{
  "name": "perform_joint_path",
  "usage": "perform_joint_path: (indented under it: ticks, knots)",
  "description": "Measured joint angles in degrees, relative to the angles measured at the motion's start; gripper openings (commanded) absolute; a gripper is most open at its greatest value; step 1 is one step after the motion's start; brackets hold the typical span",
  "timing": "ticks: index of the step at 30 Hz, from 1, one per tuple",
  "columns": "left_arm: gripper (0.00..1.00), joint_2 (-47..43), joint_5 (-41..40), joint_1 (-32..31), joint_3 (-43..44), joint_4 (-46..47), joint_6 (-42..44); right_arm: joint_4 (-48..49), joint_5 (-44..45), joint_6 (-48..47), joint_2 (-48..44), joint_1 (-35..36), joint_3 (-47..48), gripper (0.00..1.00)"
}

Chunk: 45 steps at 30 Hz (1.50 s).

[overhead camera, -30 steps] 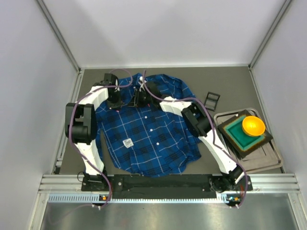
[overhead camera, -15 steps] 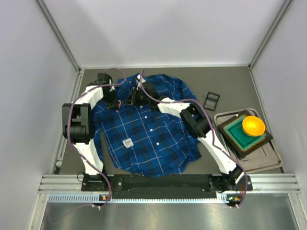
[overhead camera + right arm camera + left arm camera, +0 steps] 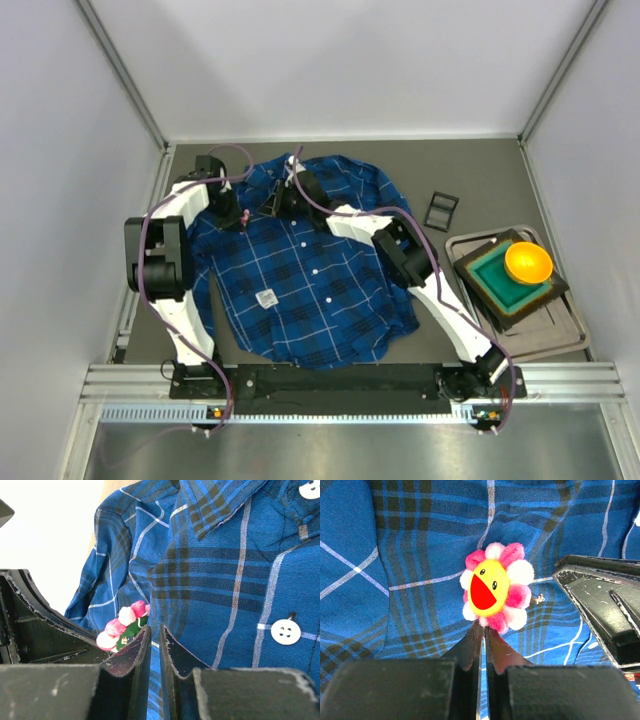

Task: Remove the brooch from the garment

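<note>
Left wrist view: closest in, the left gripper (image 3: 482, 627) is squeezed shut, and its tips pinch the bottom edge of the brooch (image 3: 495, 587). The brooch sits against the shirt (image 3: 410, 540), near the collar. I cannot tell if its pin is out of the cloth yet. Just beside it, the right gripper (image 3: 155, 630) is almost shut and empty, above the shirt. So the grab looks done. Pulling the brooch free and away is left.
</note>
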Motion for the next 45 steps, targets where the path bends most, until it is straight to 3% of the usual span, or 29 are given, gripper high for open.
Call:
perform_joint_path:
  ticks: [15,45]
  knots:
    - [0.00,-0.52,1.42,0.31,-0.72,1.42,-1.81,0.98,-2.36,4.74,4.04,0.11,2.43,0.12]
    - [0.00,-0.52,3.04,0.61,-1.18,2.47,-4.39,3.19,-5.16,4.87,4.87,0.87,3.91,0.12]
